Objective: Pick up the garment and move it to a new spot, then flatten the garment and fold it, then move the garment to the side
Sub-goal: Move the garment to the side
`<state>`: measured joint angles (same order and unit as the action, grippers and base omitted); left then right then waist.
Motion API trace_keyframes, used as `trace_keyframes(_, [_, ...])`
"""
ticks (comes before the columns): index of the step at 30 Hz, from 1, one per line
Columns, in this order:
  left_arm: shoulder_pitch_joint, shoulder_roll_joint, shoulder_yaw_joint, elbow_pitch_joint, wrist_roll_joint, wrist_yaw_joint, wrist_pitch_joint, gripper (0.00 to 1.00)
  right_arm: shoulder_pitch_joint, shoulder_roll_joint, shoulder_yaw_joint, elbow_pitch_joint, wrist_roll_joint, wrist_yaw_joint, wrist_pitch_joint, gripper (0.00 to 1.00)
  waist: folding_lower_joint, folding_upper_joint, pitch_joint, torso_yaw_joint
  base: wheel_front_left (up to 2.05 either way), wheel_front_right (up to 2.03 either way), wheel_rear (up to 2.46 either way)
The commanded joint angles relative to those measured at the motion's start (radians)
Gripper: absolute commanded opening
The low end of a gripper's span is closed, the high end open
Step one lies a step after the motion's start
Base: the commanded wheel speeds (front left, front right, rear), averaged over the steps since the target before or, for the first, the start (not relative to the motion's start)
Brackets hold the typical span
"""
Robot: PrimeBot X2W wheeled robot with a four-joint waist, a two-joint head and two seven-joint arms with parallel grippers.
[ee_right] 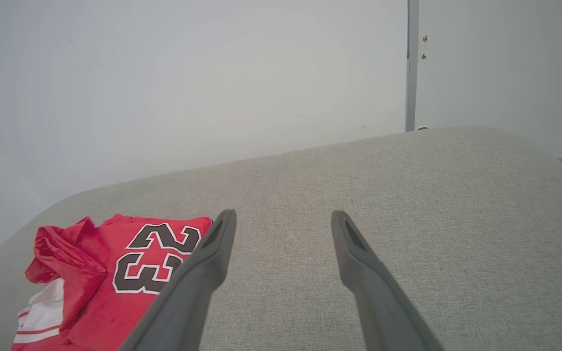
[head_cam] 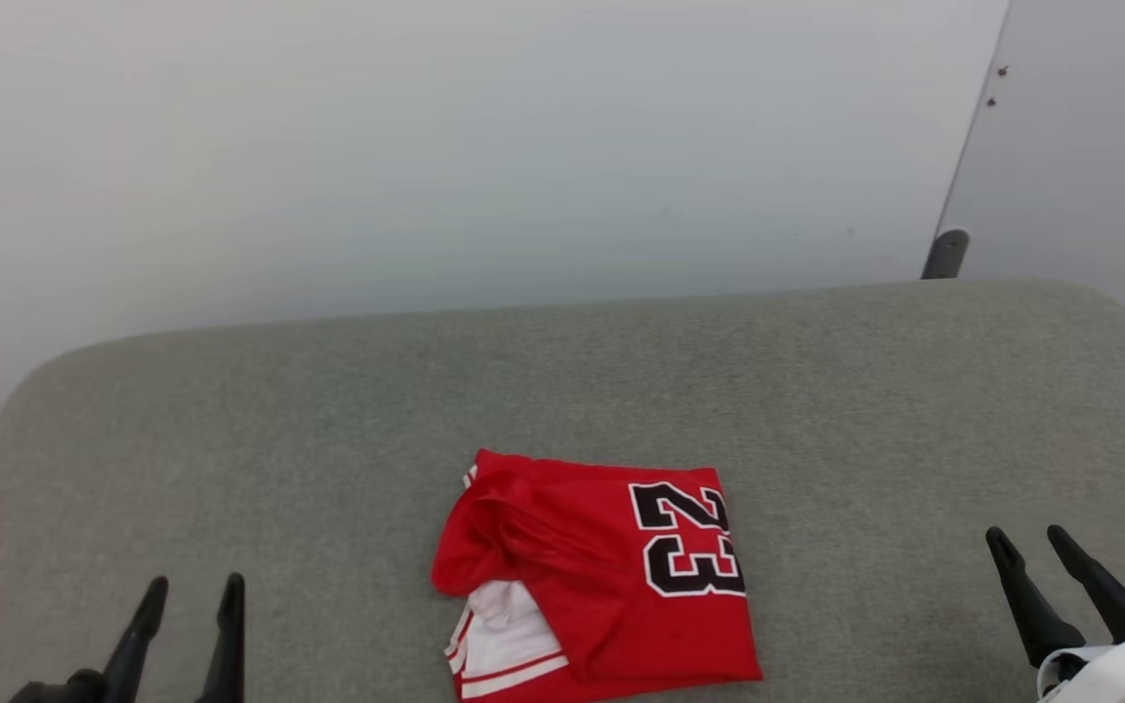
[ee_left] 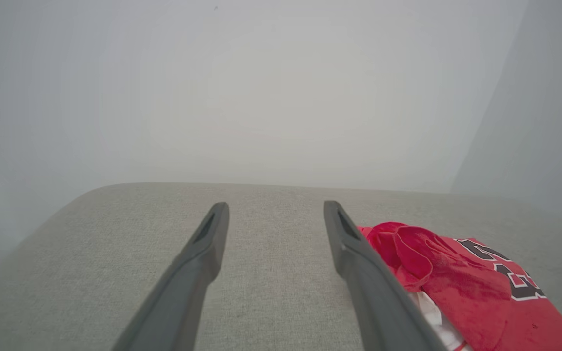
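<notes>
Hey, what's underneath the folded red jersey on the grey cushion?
Under the garment lies the grey cushion. A white sleeve with red stripes pokes out from beneath its red top layer at the near left. Whatever else lies between the layers is covered.

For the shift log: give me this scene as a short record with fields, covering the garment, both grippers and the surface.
surface: grey fabric-covered top, pale wall behind
garment: red jersey, roughly folded, bunched along its left side
print: black 23 facing up
sleeve: white with red stripes, showing at the near left corner
left gripper: open, empty, apart from the garment, to its left
right gripper: open, empty, apart from the garment, to its right
</notes>
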<state>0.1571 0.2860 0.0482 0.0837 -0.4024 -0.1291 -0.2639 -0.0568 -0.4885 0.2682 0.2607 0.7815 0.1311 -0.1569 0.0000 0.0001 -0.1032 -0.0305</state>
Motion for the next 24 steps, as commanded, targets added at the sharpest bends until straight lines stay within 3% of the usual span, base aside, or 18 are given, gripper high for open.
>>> trace_keyframes(1, [-0.006,0.002,0.005,0.001,0.004,-0.002,0.001,1.00,-0.003,0.000,0.005,-0.004,-0.007,-0.001,0.003,1.00,0.0000,-0.0001,0.005,0.016,0.00,0.00,0.00])
trace_keyframes(9, [-0.014,0.007,0.025,-0.005,0.007,-0.002,0.001,1.00,-0.062,0.012,0.063,-0.005,0.006,-0.001,0.073,1.00,0.0000,-0.0001,0.027,0.107,0.00,0.00,0.00])
trace_keyframes(16, [-0.024,-0.003,-0.005,-0.015,0.008,-0.002,0.001,1.00,-0.124,0.034,0.105,0.035,0.040,-0.001,0.197,1.00,0.0000,-0.0001,0.048,0.219,0.00,0.00,0.00])
trace_keyframes(24, [-0.047,-0.009,-0.050,0.004,-0.014,-0.002,0.001,1.00,-0.172,0.060,0.077,0.124,0.029,-0.001,0.368,1.00,0.0000,-0.0001,0.098,0.310,0.00,0.00,0.00])
